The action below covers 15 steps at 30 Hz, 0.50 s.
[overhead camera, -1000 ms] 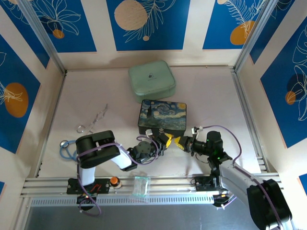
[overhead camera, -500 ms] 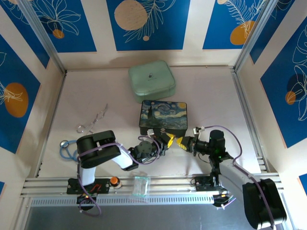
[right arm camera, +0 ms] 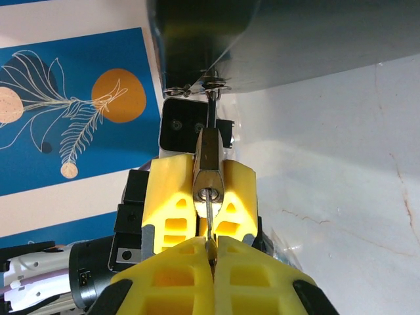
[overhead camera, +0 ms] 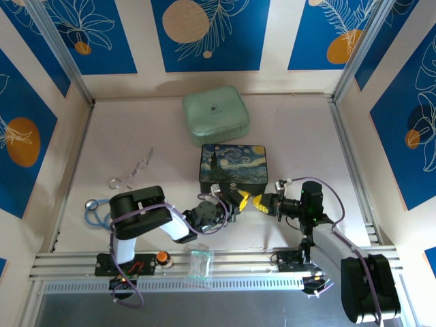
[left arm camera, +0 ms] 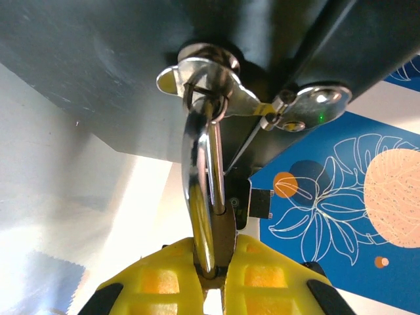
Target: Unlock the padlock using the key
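Observation:
The small silver padlock hangs by its silvery shackle from the latch on the front of the starry-night box. My left gripper is shut on the padlock body, its yellow fingers on either side of it. The thin grey key is pinched in my right gripper, which is shut. The key's blade reaches into the keyhole on the padlock's underside. From above, the left gripper and the right gripper meet tip to tip just in front of the box.
A mint-green case lies behind the box. Left of the arms are a silvery looped wire piece and a blue stethoscope. A small clear bag rests on the front rail.
Both grippers, still joined at the padlock, have shifted slightly right. The box has slid a little right and nearer with them.

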Motion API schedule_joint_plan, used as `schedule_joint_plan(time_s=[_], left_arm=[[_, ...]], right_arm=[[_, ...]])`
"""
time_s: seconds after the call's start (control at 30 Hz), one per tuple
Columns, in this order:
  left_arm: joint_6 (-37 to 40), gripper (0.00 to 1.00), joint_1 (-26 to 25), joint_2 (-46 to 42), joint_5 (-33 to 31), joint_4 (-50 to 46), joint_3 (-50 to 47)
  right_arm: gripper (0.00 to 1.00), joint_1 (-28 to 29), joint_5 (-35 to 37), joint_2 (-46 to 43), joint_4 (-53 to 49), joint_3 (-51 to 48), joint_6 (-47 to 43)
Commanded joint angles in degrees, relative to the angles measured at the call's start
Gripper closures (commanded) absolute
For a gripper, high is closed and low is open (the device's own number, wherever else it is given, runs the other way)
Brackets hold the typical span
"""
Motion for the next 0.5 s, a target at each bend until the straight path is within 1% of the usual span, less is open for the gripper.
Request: schedule_joint_plan(time_s=[0.0,0.07,0.17,0.27,0.4,0.47], left_arm=[[0.03,1.00,-1.36,1.22,2.76,3.69,1.09],[-0.13,1.00,-1.15,1.77,2.52,3.69,1.14],[0.31,1.00,-0.88,2.21,1.94,3.70,1.00],[0.71,1.00,-0.51,2.34,1.78,3.69,0.92],[0.77,1.00,-0.22,2.67,2.80,3.69,1.70],[0.71,1.00,-0.31,2.51,3.49,3.64,2.35]], right_arm=[[1.00,-0.31,-3.35,0.56,-1.18,2.71,-1.50],[1.00,-0.16,-3.41,0.40,-2.09,2.80,-1.28],[1.00,0.13,-3.59,-0.10,-6.74,3.32,-2.42],[1.00,0.04,-4.15,-0.63,-6.17,2.33,-1.28],[1.00,-0.32,-3.81,0.08,-7.93,2.95,-2.91],[1.00,-0.34,-4.10,2.27,-4.93,3.10,-2.12]])
